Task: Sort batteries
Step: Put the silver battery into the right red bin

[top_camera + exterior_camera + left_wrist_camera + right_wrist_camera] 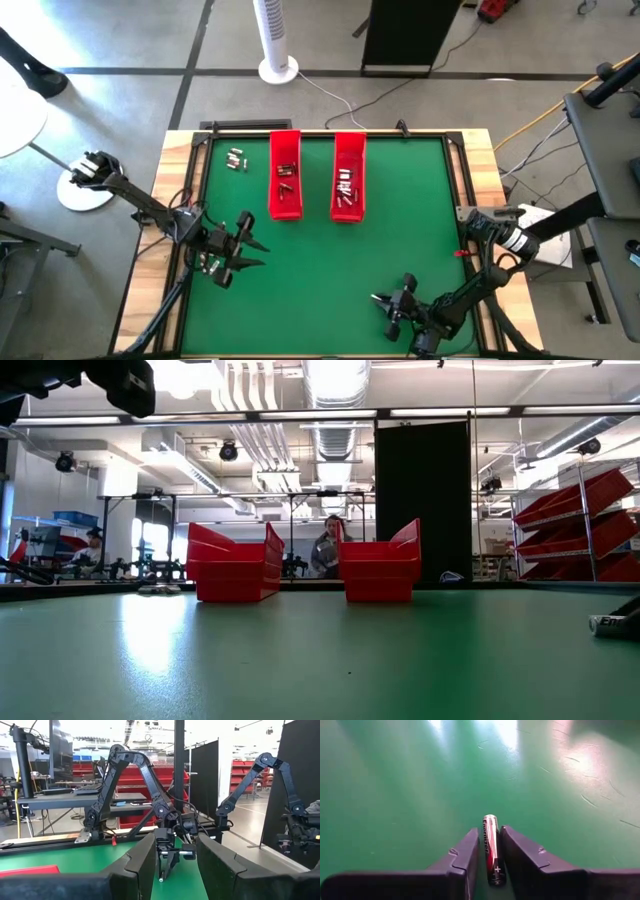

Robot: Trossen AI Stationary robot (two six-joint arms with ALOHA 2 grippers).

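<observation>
Sorting looks partly done: you have batteries in both red trays (pixel 285 170), a few loose batteries (pixel 237 158) left beside them, one battery (pixel 490 847) between your right gripper (pixel 489 862) fingers, grip uncertain, and your left gripper (pixel 245 250) parted, empty.

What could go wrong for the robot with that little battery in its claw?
1. The right claw has the small silver and red cylindrical battery only narrowly between its fingers, low over the green table mat; it might slip out and roll.
2. The two long red plastic trays sit at the far side, so a long carry could drop it or pick the wrong tray.
</observation>
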